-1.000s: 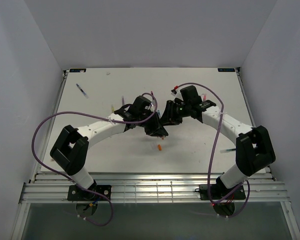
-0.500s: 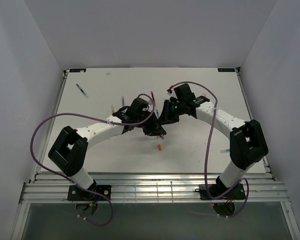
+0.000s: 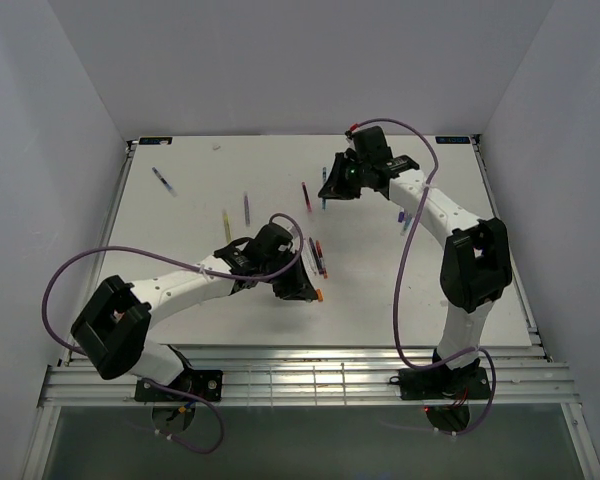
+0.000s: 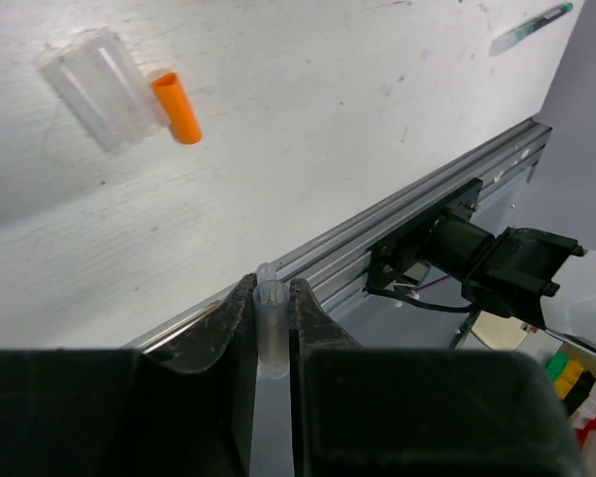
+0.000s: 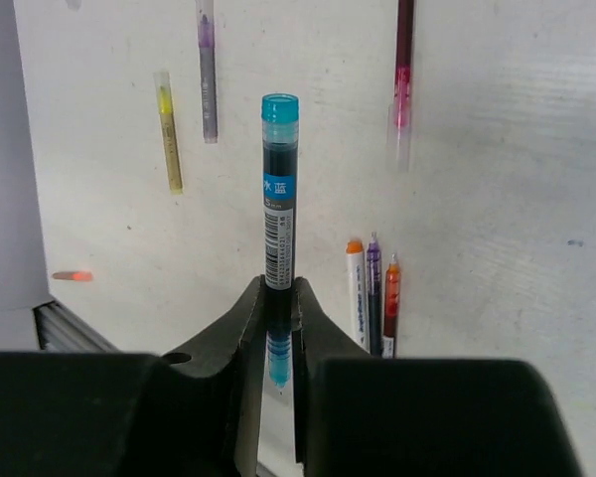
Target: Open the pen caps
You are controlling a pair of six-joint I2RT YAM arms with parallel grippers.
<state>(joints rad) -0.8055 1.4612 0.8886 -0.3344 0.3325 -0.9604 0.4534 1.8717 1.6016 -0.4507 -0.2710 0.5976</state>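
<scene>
My left gripper [image 4: 270, 290] is shut on a clear-white pen cap [image 4: 271, 328] and hangs low over the table's near middle [image 3: 298, 288]. An orange cap [image 4: 175, 106] and another clear cap [image 4: 104, 75] lie on the table just ahead of it. The orange cap also shows from above [image 3: 319, 294]. My right gripper [image 5: 279, 290] is shut on a blue pen [image 5: 279, 189], whose bare tip shows between the jaws. It holds the pen above the far middle of the table [image 3: 327, 192].
Three pens [image 5: 370, 293] lie side by side mid-table [image 3: 316, 256]. Yellow [image 3: 226, 224], purple [image 3: 246, 208], red [image 3: 306, 195] and blue [image 3: 163, 180] pens lie further back. More pens lie at the right [image 3: 405, 218]. The metal rail [image 4: 417, 194] runs along the near edge.
The two grippers were together at mid-table and have pulled apart. The right one moved far and up with the blue pen. The left one moved nearer with the clear cap.
</scene>
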